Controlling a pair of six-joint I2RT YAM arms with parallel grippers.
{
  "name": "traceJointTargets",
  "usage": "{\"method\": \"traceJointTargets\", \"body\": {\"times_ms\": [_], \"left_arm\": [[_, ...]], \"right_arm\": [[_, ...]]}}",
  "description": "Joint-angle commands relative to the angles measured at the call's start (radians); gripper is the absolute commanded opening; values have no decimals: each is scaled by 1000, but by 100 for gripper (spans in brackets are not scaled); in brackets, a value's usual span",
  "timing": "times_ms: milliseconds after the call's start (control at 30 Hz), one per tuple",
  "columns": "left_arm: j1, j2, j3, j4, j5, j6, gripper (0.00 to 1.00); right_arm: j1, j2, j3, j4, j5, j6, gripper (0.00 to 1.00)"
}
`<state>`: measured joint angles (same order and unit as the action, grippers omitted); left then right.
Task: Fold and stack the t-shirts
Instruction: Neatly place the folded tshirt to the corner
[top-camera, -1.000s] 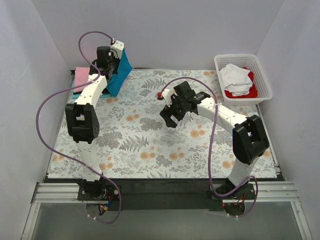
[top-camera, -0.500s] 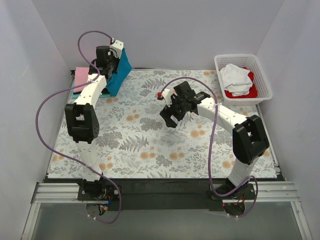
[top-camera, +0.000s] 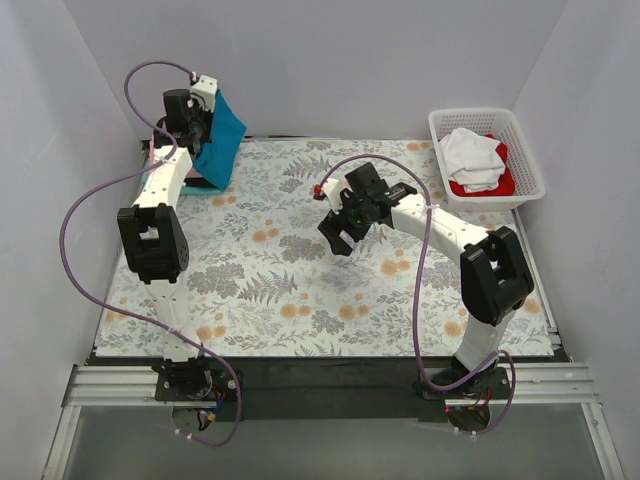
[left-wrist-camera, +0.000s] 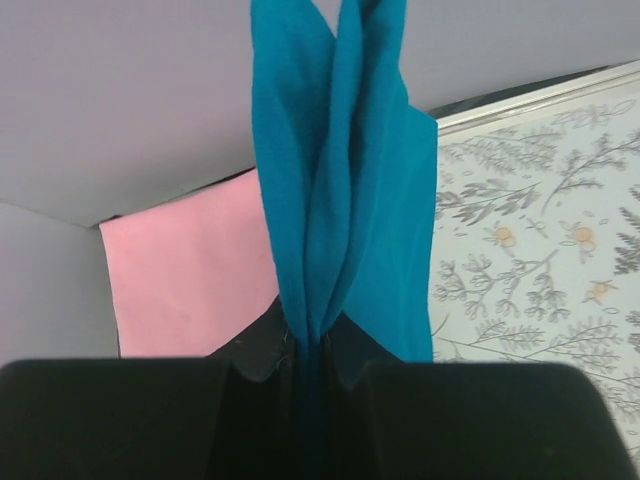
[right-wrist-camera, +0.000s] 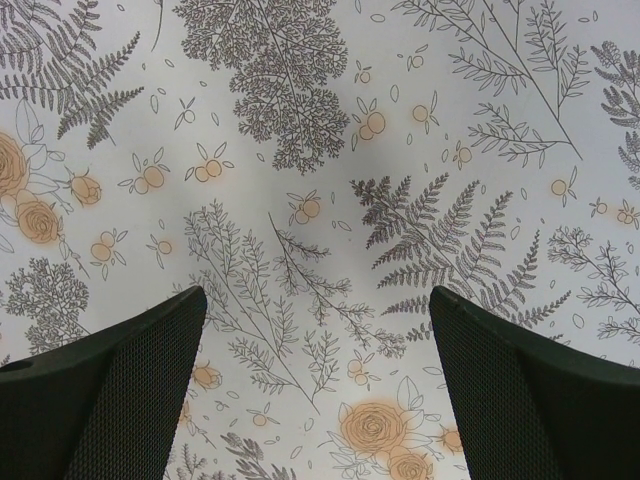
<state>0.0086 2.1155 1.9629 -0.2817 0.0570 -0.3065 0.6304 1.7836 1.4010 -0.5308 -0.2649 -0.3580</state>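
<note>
Where the floral cloth (top-camera: 280, 290) spreads across the middle, the right gripper (top-camera: 338, 232) hangs over it. Its fingers (right-wrist-camera: 120, 390) are released wide with nothing between them, and only leaf print shows below in the right wrist view.

Farther back, at the far left corner, the left gripper (top-camera: 192, 118) is raised, its fingers clenched on the teal-blue t-shirt (top-camera: 222, 142). That shirt hangs from them in long folds, lifted off the cloth. Below it, in the left wrist view, a pink t-shirt (left-wrist-camera: 190, 270) lies flat in that same corner. It looks folded, and I judge it to be part of the stack; a light turquoise one lies under it.

At the far right a white lattice basket (top-camera: 529, 150) holds a crumpled white t-shirt (top-camera: 472, 155) on top of a red t-shirt (top-camera: 503, 185), neither folded.

By my reading the task is around its middle. Two shirts are down, the teal one seems ready to be laid on the pile, and at least two in the basket are left to fold.
</note>
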Motion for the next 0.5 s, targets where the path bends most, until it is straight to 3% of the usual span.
{"method": "traceJointTargets", "body": {"times_ms": [0,467], "left_arm": [[63,21,39,48,32,-26,0],[143,161,34,246,-6,23,0]], "right_arm": [[-3,23,52,-20,-13,16,98],[-3,65,93,-66,10,4,98]]}}
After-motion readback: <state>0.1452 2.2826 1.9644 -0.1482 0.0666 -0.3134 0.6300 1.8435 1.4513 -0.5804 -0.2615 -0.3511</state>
